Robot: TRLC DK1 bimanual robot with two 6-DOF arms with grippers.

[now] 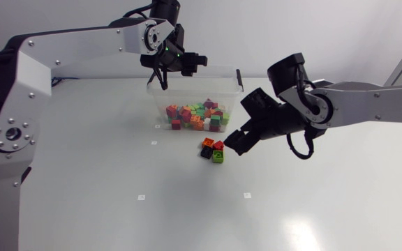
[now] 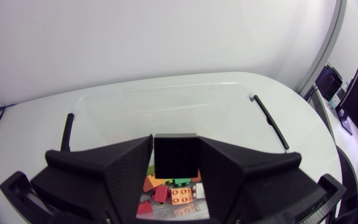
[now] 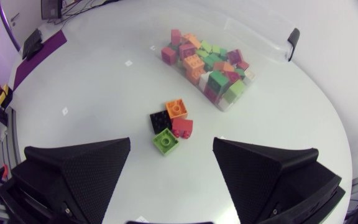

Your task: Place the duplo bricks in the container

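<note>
- The left gripper (image 2: pixel 176 144) is clamped on a black brick (image 2: pixel 176 160) over the clear plastic container (image 1: pixel 234 90) near the table's (image 1: pixel 117 209) far edge. Dropping it looks like the step in hand, and that needs only opened fingers.
- The right gripper (image 3: pixel 173 177) gapes wide and empty above four loose bricks (image 1: pixel 213 150) just beside the container's near wall. It would have to descend and pinch one.
- The bricks are hard, glossy, studded blocks.
</note>
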